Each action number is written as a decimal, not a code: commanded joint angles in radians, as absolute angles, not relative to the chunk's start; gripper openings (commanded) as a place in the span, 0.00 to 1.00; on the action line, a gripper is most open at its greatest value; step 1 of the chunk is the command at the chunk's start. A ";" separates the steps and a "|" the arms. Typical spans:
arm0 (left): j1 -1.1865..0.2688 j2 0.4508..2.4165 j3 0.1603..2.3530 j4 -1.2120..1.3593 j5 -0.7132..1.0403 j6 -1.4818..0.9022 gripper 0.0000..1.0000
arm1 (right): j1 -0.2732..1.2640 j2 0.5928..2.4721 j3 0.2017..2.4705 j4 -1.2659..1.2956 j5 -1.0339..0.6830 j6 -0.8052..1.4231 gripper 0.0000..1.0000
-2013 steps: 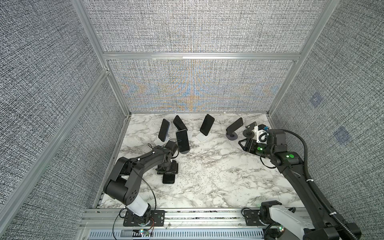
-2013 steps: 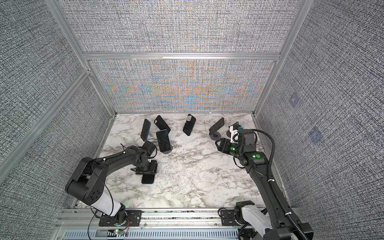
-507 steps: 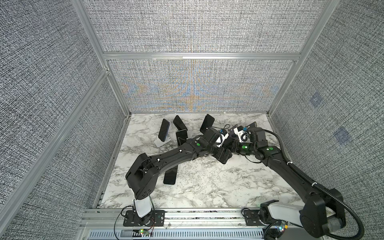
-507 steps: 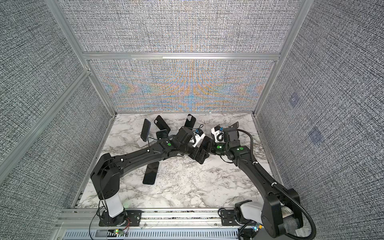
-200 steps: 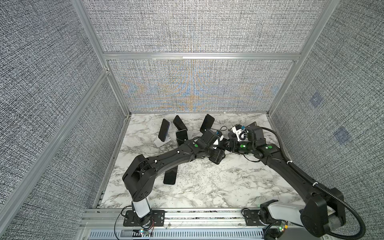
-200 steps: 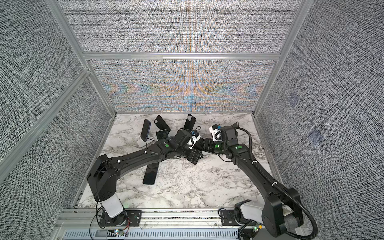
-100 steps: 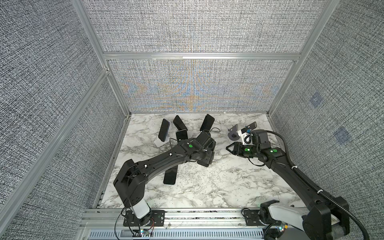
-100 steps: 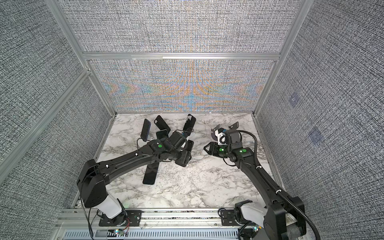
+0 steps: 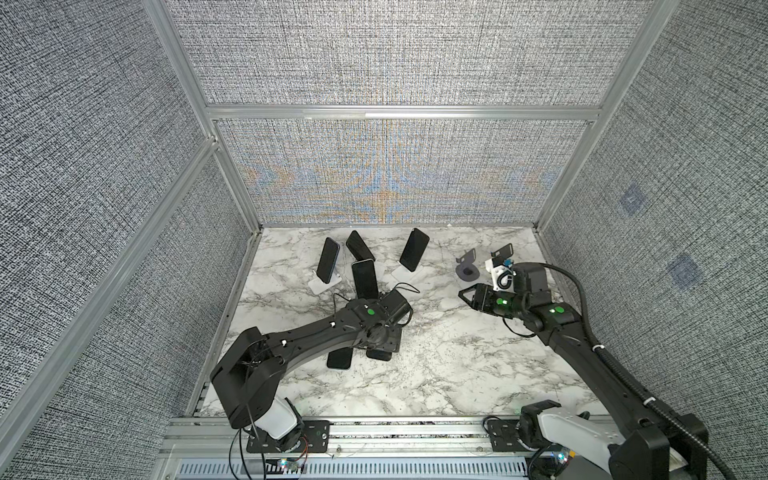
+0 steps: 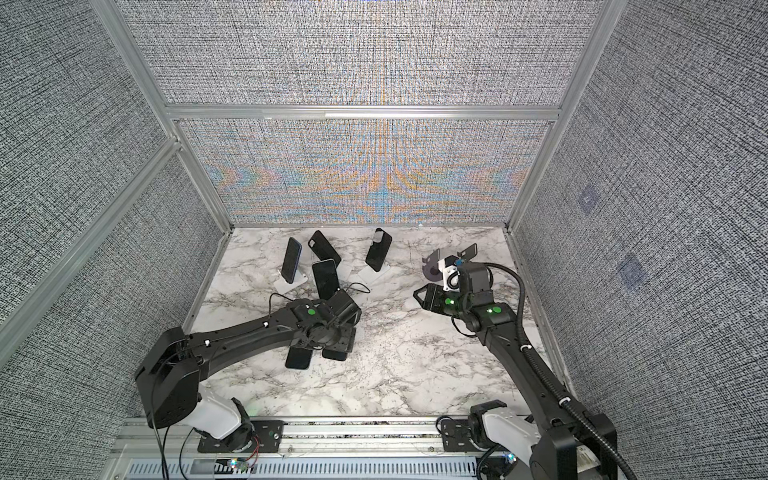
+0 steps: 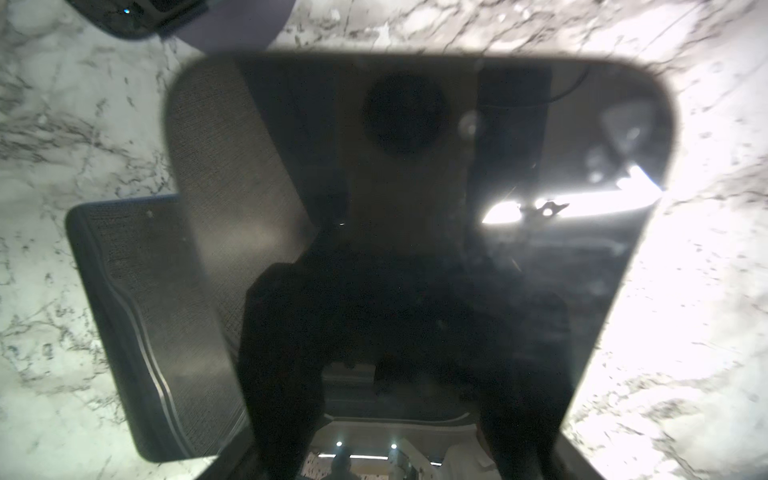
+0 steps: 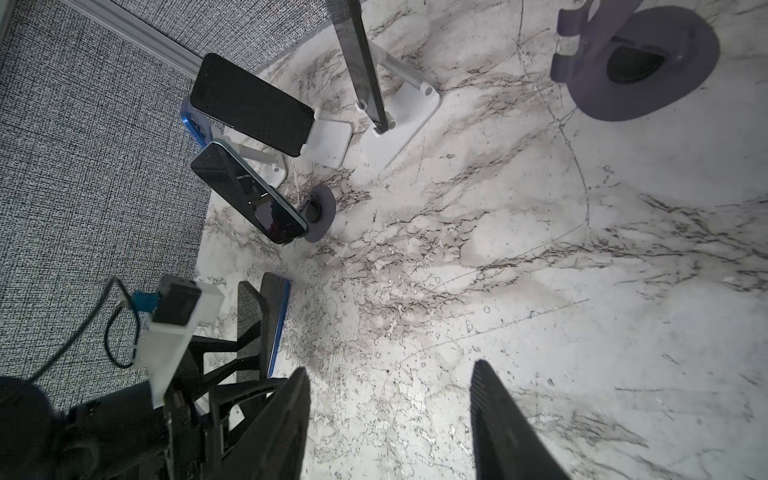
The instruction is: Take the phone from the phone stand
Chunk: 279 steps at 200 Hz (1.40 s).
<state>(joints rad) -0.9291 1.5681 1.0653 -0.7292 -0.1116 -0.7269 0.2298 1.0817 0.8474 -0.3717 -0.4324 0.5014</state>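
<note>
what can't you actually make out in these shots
- Left gripper: its fingers are only black shapes against the dark phone screen in the left wrist view; in both top views the left arm covers them.
- Whether that phone touches the table: hidden under the same arm.
- Black stand, far right in both top views: base behind the right wrist camera.

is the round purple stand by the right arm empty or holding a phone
Empty. The round purple stand shows a bare cradle in both top views, and in the right wrist view it carries no phone.
</note>
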 commanded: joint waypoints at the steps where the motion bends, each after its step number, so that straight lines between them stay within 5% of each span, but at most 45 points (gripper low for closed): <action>1: -0.918 1.591 1.047 -0.695 -0.135 -0.721 0.01 | 0.231 1.064 0.830 -0.359 -0.446 0.534 0.51; 91: -0.868 1.626 0.925 -0.548 -0.083 -0.711 0.06 | 0.259 1.018 0.833 -0.411 -0.383 0.557 0.51; 185: -0.865 1.654 0.880 -0.528 -0.119 -0.783 0.53 | 0.282 1.031 0.835 -0.403 -0.367 0.540 0.51; 279: -0.865 1.638 0.872 -0.546 -0.111 -0.785 0.76 | 0.284 1.035 0.825 -0.414 -0.360 0.539 0.51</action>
